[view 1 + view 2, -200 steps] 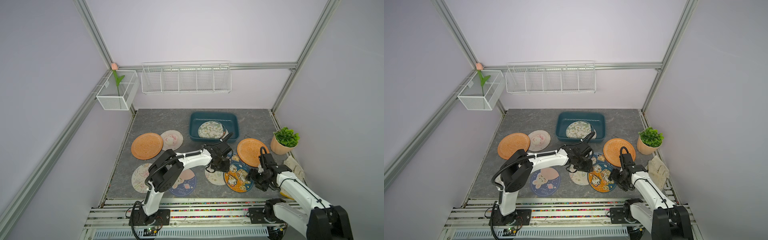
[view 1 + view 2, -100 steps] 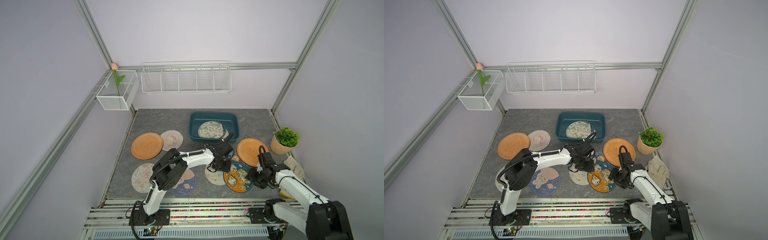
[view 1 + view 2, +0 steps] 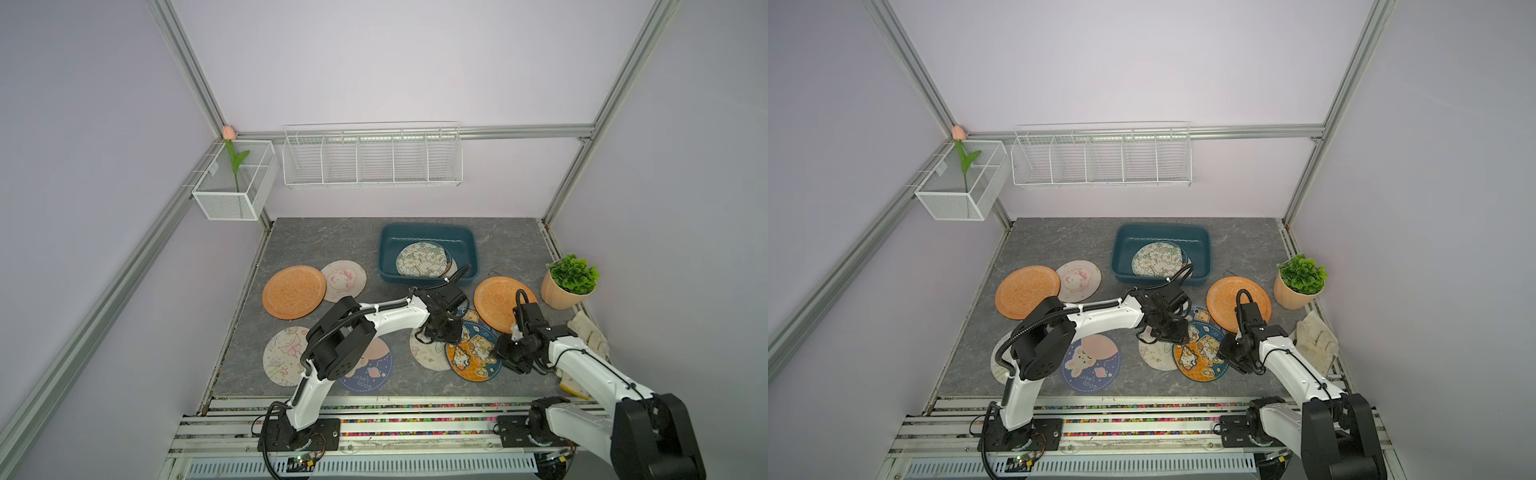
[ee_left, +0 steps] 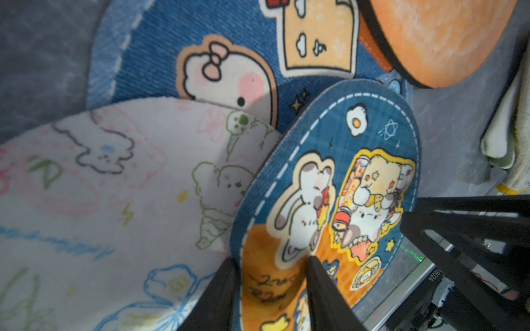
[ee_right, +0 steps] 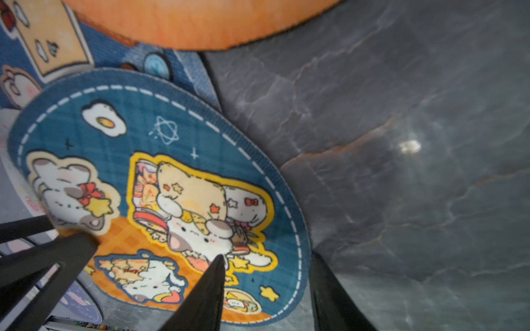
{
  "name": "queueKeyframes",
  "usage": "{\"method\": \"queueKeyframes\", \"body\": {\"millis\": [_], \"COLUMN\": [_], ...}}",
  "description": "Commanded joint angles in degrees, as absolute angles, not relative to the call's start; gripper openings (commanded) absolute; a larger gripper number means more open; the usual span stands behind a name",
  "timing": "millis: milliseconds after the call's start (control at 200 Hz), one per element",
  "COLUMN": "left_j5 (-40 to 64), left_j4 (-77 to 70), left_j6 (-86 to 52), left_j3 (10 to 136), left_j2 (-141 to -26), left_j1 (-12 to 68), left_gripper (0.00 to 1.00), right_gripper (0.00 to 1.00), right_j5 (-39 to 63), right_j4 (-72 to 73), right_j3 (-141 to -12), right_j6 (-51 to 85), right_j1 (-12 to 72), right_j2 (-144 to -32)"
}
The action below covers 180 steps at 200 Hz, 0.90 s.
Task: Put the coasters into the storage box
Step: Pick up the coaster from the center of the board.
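Left wrist: white coaster (image 4: 114, 186) partly hidden under blue-orange coaster (image 4: 329, 200).

Both top views were bright and sharp, with soft, even light and faint shadows on the table (image 3: 332, 241). The wrist views were dimmer. One coaster (image 5: 172, 172) threw a dark shadow beside it, a white glare spot shone on the table, and the near fingers (image 5: 203, 301) looked blurry.

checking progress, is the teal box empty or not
Not empty: a floral coaster lies flat inside the storage box.
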<state>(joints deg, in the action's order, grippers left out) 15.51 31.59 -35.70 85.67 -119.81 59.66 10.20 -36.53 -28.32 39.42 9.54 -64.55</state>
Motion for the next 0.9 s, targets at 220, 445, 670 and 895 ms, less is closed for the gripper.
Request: {"method": "queueKeyframes", "body": {"millis": [220,445,670,895], "left_j5": [16.2,16.9,19.0,22.0], "left_j4": [33.1,32.3,30.8,31.4], "left_j6": [-34.6,-35.5,-35.7,-33.2], "left_j3": [87.3,87.6,86.2,87.8], "left_j2": [-120.3,-117.6,-111.3,-106.8], "left_j1": [60.0,59.0,54.5,49.9], "left_gripper": [0.24,0.02,0.00,0.00], "right_gripper": [0.49,0.66,0.80,0.82], "right_j5": [10.9,10.6,11.0,12.1], "right_j4": [-34.9,-37.8,-41.0,-40.5], "right_j3": [-27.0,-29.4,-33.2,-35.6], "right_j6": [39.6,37.8,35.5,35.0], "right_j1": [10.5,10.5,10.5,10.5], "right_j2": [-66.4,-64.6,-62.9,-63.7]}}
